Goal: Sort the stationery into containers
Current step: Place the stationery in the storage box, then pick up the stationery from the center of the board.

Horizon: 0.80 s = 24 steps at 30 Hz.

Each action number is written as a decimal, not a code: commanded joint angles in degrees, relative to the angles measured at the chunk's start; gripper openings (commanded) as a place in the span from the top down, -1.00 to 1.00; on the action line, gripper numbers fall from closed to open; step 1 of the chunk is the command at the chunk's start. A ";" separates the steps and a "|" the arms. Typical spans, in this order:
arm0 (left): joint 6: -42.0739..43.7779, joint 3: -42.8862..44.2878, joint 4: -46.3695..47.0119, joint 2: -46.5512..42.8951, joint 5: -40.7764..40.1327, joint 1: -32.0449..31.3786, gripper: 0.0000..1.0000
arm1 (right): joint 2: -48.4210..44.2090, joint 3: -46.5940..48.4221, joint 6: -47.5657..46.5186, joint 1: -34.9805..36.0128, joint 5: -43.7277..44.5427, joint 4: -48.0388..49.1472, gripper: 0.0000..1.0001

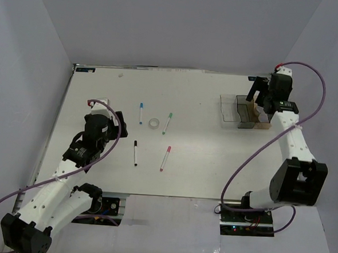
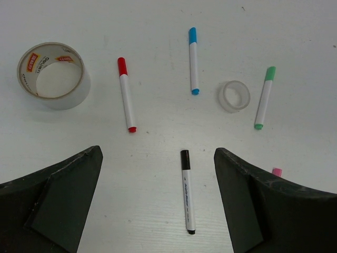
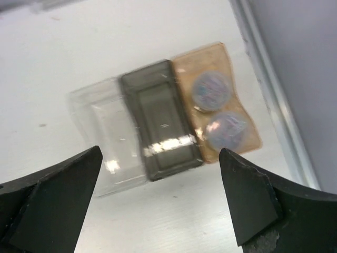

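Lying side by side, two tape rolls (image 3: 211, 89) occupy the amber bin (image 3: 185, 68).

L claw (image 2: 158, 153), jaws wide: black marker (image 2: 187, 197) lies in the gap, pink cap (image 2: 276, 171) just off my R finger. Ahead: red marker (image 2: 126, 95), blue marker (image 2: 193, 60), small clear roll (image 2: 234, 96) & green marker (image 2: 265, 97), w/ bare lanes btwn. Big tape roll (image 2: 52, 76) sits ahead-left.

Under R claw (image 3: 160, 153): two tape rolls (image 3: 211, 88) fill amber bin (image 3: 247, 134). Grey bin (image 3: 158, 105) & clear bin (image 3: 102, 126) have room. Wall (image 3: 305, 52) is close on R.
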 commanded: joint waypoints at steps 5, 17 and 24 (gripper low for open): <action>-0.71 -0.06 0.70 2.42 -0.20 0.24 -0.96 | -21.40 -19.69 -0.79 7.20 -10.85 12.85 -0.96; -8.43 4.24 -1.06 15.69 7.17 14.19 -0.96 | -41.65 -40.46 0.87 8.69 -22.54 21.74 -0.92; -10.02 7.93 -1.32 20.78 2.61 23.61 -0.96 | -43.85 -47.23 2.99 8.69 -28.44 26.49 -0.90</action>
